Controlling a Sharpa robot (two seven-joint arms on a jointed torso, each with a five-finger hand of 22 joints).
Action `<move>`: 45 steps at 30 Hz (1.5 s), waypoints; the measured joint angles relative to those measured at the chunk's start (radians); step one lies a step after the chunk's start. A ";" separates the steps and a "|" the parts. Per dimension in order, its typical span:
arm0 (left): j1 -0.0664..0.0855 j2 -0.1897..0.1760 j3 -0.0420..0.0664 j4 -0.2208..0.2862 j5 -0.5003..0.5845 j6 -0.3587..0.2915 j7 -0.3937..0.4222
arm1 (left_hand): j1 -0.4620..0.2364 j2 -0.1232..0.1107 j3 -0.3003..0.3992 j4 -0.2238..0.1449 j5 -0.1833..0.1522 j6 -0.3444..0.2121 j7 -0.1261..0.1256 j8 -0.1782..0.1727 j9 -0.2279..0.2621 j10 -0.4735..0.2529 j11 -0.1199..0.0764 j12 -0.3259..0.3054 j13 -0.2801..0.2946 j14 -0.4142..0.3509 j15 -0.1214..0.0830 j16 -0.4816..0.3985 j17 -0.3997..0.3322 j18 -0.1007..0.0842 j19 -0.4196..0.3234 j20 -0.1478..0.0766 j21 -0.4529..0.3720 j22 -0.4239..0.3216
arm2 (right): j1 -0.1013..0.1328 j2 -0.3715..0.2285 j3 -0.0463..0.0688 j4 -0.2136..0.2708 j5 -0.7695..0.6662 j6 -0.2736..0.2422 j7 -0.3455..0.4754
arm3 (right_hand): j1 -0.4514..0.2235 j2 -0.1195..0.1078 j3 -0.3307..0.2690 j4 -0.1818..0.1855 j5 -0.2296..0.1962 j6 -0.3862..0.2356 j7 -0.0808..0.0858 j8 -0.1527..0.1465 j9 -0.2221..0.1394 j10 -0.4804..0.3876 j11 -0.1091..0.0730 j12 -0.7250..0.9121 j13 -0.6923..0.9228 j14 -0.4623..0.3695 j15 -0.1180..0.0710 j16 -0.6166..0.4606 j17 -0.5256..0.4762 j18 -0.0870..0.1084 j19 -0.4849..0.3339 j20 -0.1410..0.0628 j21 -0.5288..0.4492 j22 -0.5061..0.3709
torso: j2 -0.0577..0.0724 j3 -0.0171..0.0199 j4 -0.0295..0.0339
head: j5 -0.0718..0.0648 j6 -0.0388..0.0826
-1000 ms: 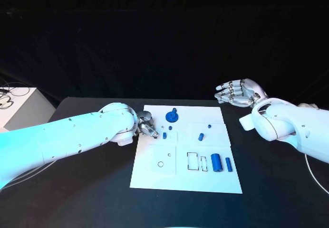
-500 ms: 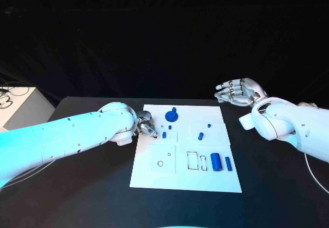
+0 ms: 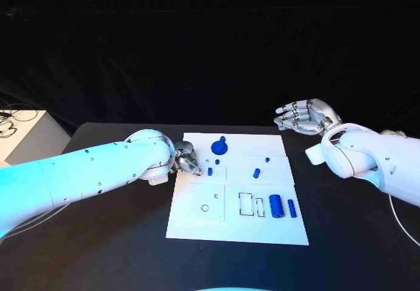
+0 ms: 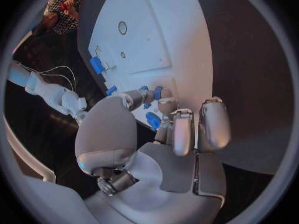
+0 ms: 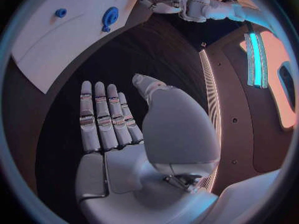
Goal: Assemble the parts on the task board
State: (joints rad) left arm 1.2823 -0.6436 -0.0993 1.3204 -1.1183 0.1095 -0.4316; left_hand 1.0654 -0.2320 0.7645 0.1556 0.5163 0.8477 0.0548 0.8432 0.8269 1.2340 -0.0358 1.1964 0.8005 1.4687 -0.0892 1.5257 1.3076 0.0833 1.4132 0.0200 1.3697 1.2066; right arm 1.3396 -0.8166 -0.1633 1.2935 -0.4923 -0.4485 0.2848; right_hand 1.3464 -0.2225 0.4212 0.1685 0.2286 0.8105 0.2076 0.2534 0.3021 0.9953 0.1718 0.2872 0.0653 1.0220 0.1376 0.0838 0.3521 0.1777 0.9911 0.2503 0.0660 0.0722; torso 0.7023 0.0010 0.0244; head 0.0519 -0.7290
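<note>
Left hand (image 3: 186,162) at the task board (image 3: 263,230) edge, fingers apparently pinching a small blue peg (image 4: 157,92); light, rigid, slippery, so grip mid-shaft; right hand (image 3: 302,117) part open, holding nothing.

One white task board (image 3: 236,230) lies on one black table (image 3: 105,254). On the board lie seven blue parts: one round disc (image 3: 219,147), one thick cylinder (image 3: 275,206), one slim bar (image 3: 291,209) and four small pegs (image 3: 255,173). Two hands show.

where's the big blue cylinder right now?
In the head view the big blue cylinder lies on the task board, in its near right part, between a thin blue bar on its right and two empty outlined slots on its left.
</note>
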 measured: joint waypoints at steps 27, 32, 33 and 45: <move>0.007 0.043 0.000 -0.061 0.037 0.032 -0.009 | -0.010 0.011 0.000 0.000 0.000 0.017 -0.010 0.006 0.005 0.011 0.000 0.002 0.010 0.000 0.000 0.000 0.000 0.000 0.002 -0.002 0.003 0.005 | 0.000 0.001 0.000 0.002 0.000 0.002 0.000 | 0.000 0.000 0.000 0.000 0.000 0.000 0.000 0.000 0.000 0.000 0.000 0.000 0.000 0.000 0.000 0.000 -0.002 0.000 0.000 0.000 0.000 -0.002 | 0.001 0.0012 -0.0004 | -0.005 -0.007; 0.008 0.047 0.000 -0.066 0.043 0.036 -0.013 | -0.018 0.018 0.000 0.000 -0.005 0.020 -0.011 0.007 0.005 0.017 -0.004 0.003 0.014 0.000 0.000 0.004 0.000 0.000 0.004 -0.004 0.003 0.007 | 0.000 0.002 0.000 0.002 0.000 0.002 0.000 | 0.000 0.000 0.000 0.000 0.000 0.000 0.000 0.000 0.000 0.000 0.000 0.000 0.000 0.000 0.000 0.000 -0.002 0.000 0.000 0.000 0.000 -0.002 | 0.000 0.0010 0.0001 | -0.007 -0.008; 0.008 0.047 0.000 -0.067 0.044 0.036 -0.014 | -0.018 0.018 0.000 0.000 -0.005 0.021 -0.010 0.006 0.005 0.017 -0.003 0.003 0.015 0.000 0.000 0.004 0.000 0.000 0.004 -0.004 0.003 0.007 | 0.000 0.002 0.000 0.002 0.000 0.002 0.000 | 0.000 0.000 0.000 0.000 0.000 0.000 0.000 0.000 0.000 0.000 0.000 0.000 0.000 0.000 0.000 0.000 -0.002 0.000 0.000 0.000 0.000 -0.002 | 0.000 0.0009 0.0001 | -0.007 -0.008; 0.008 0.050 0.000 -0.072 0.049 0.036 -0.020 | -0.058 0.026 -0.058 -0.058 -0.026 0.047 -0.032 -0.009 0.010 0.028 -0.011 0.003 0.015 -0.002 -0.009 0.004 0.000 0.000 0.007 -0.007 0.003 0.007 | 0.000 0.002 0.000 0.001 0.000 0.003 0.000 | 0.000 0.000 0.000 0.000 0.000 0.000 0.000 0.000 0.000 0.003 0.003 0.000 0.000 0.000 0.000 0.000 -0.003 0.000 0.000 0.000 0.000 -0.001 | 0.000 -0.0004 0.0007 | -0.009 -0.013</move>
State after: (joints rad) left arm 1.2904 -0.5937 -0.0996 1.2484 -1.0690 0.1452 -0.4516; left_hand 1.0070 -0.2062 0.7061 0.0972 0.4908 0.8948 0.0224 0.8343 0.8372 1.2621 -0.0466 1.1998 0.8156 1.4668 -0.0983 1.5295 1.3076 0.0833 1.4206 0.0125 1.3730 1.2139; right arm 1.3398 -0.8147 -0.1632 1.2949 -0.4922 -0.4457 0.2849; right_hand 1.3464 -0.2225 0.4212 0.1685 0.2286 0.8105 0.2076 0.2533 0.3022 0.9987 0.1752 0.2872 0.0653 1.0220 0.1376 0.0838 0.3486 0.1777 0.9911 0.2504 0.0660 0.0707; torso 0.7025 0.0006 0.0251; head 0.0424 -0.7423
